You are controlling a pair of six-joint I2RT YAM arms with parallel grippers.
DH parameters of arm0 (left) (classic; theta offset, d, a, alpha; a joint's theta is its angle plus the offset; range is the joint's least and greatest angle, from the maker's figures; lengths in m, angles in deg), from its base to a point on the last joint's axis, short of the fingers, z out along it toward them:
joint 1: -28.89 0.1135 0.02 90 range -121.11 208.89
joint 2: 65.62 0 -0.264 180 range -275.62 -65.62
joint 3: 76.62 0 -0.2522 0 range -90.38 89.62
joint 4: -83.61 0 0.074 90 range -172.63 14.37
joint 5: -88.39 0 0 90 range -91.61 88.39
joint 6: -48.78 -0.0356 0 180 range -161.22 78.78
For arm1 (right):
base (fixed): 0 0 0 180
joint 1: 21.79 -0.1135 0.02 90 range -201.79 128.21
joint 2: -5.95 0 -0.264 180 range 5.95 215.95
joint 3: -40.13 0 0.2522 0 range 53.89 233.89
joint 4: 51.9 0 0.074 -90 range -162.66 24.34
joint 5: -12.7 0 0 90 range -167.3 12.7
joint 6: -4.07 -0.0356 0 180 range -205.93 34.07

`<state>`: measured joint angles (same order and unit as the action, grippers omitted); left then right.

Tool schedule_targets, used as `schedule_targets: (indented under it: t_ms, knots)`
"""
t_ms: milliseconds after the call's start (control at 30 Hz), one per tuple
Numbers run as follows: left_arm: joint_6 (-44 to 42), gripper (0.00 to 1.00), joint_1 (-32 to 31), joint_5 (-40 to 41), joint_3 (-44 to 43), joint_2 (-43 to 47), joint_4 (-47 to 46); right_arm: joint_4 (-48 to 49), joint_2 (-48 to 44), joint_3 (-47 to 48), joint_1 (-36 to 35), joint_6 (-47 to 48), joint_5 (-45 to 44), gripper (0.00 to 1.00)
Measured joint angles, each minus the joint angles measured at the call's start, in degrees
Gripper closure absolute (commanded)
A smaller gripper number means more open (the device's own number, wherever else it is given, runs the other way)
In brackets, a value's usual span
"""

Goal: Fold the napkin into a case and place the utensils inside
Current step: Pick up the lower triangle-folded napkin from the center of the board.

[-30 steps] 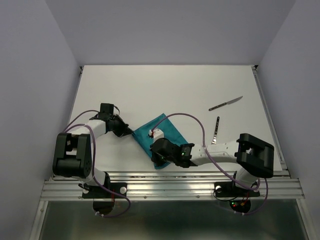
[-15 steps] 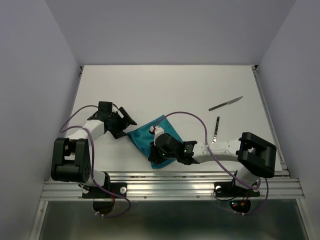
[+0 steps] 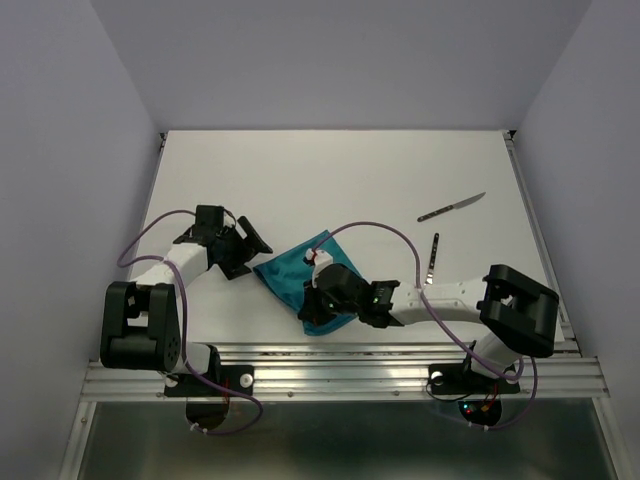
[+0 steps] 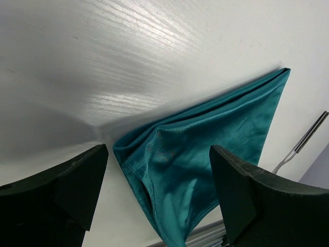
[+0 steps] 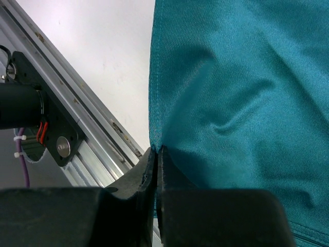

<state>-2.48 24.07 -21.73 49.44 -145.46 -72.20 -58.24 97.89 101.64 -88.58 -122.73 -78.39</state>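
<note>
The teal napkin (image 3: 288, 272) lies folded and rumpled near the table's front edge. My left gripper (image 3: 254, 243) stands open just left of it, its fingers (image 4: 61, 195) spread either side of the napkin's (image 4: 205, 134) near corner without touching it. My right gripper (image 3: 314, 303) is shut on the napkin's (image 5: 241, 87) edge, the cloth pinched between the pads at the right gripper's (image 5: 157, 153) tips. Of the utensils, the silver fork (image 3: 432, 259) and the dark-handled knife (image 3: 452, 207) lie on the table to the right. The fork (image 4: 303, 144) also shows in the left wrist view.
The aluminium rail (image 3: 340, 375) runs along the table's front edge, right below the napkin, and the same rail (image 5: 77, 139) sits close beside my right gripper. White table (image 3: 330, 180) stretches behind the napkin. Purple cables loop over both arms.
My left gripper has opened, let go of the napkin's left corner and drawn back a little to the left. The right gripper stays shut on the cloth and has risen slightly.
</note>
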Motion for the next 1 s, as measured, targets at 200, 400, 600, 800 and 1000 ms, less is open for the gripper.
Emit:
schedule_targets:
  t_ms: [200,400,600,800,1000]
  knots:
    - [-1.5,0.07,-0.8,1.1,0.2,0.0,0.1,0.7,-0.8,-0.9,0.5,-0.5,0.1,0.99]
    - [-2.3,0.13,-1.1,1.6,1.5,0.1,0.2,1.0,-0.8,-1.1,0.8,-1.0,0.1,0.99]
    - [-2.1,0.21,-2.3,1.5,2.4,0.1,-0.2,1.6,-1.2,-1.6,1.1,-1.3,0.2,0.99]
    - [-1.4,0.26,-3.7,1.4,2.8,0.0,-1.5,2.3,-1.4,-1.7,1.2,-1.8,0.2,0.99]
    - [-0.5,0.42,-4.3,1.8,3.0,-0.8,-2.2,2.5,-2.4,-1.8,1.6,-2.2,0.3,0.99]
